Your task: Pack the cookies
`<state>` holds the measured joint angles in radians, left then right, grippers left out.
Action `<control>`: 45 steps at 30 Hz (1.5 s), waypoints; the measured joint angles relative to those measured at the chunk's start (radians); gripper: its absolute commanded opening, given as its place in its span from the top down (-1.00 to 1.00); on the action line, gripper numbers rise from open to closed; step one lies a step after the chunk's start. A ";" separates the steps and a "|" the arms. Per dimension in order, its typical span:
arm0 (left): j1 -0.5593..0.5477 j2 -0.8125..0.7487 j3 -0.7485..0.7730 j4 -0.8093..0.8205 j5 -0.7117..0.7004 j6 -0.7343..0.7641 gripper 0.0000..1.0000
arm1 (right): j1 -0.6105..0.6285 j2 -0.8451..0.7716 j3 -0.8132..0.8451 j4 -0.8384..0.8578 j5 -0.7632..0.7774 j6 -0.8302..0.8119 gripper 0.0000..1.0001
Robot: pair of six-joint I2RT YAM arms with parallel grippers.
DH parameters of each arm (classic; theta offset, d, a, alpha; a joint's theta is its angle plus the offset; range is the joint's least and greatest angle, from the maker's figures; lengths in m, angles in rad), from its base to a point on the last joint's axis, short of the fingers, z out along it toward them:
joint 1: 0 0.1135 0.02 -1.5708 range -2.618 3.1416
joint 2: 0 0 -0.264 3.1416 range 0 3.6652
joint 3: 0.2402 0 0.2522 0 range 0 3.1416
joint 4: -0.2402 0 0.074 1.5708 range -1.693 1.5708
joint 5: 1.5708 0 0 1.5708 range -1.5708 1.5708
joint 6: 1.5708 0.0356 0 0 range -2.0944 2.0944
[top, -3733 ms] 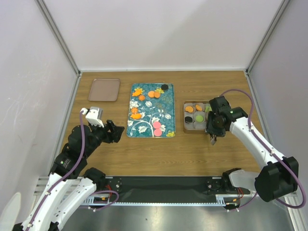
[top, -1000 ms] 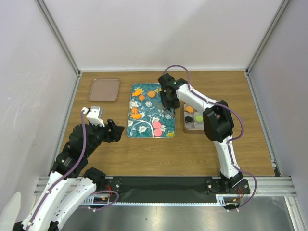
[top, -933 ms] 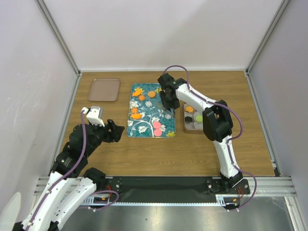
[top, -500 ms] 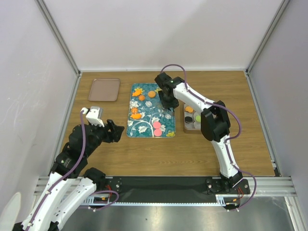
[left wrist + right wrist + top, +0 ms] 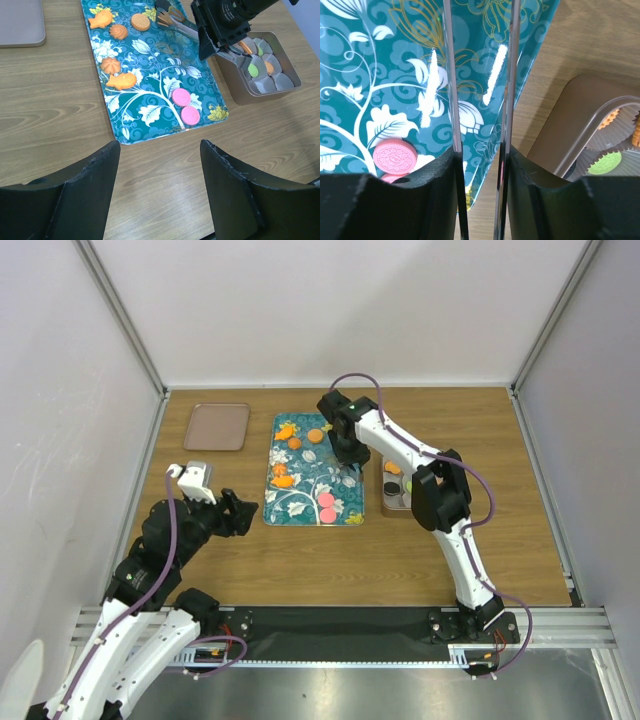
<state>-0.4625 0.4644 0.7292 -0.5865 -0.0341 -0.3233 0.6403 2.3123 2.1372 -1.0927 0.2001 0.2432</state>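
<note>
Two pink cookies [image 5: 327,506] lie on the near right of the teal floral tray [image 5: 300,502], and orange cookies [image 5: 314,436] lie at its far end. They also show in the left wrist view, pink [image 5: 181,97] and orange [image 5: 140,21]. My right gripper [image 5: 341,438] hovers over the tray's far right, shut on metal tongs [image 5: 172,22] whose blades run between its fingers [image 5: 440,175]. The tong tips are hidden. A metal tin [image 5: 398,508] right of the tray holds paper cups with green [image 5: 253,71] and orange cookies. My left gripper [image 5: 159,145] is open and empty over the wood.
A flat pink-brown tray [image 5: 216,426] lies at the back left of the table. The right arm stretches from its base across the tin. White walls enclose the table on three sides.
My right arm has swung with the tongs from the tin to the tray's far right end, then crept slightly left. The black cookie seen there earlier still shows. The left arm is still.
</note>
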 measured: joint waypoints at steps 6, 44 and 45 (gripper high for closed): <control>0.000 -0.003 0.000 0.000 0.000 0.000 -0.43 | 0.000 0.001 0.032 -0.019 0.011 -0.005 0.28; 0.000 -0.005 0.000 0.000 0.011 0.001 -0.43 | -0.017 -0.733 -0.544 -0.044 0.006 0.125 0.28; 0.000 -0.005 0.000 0.000 0.011 0.001 -0.43 | -0.020 -0.801 -0.589 -0.059 0.003 0.141 0.28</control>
<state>-0.4625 0.4595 0.7292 -0.5865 -0.0227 -0.3225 0.6201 1.5112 1.5482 -1.1515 0.2028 0.3840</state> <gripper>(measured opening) 0.714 0.388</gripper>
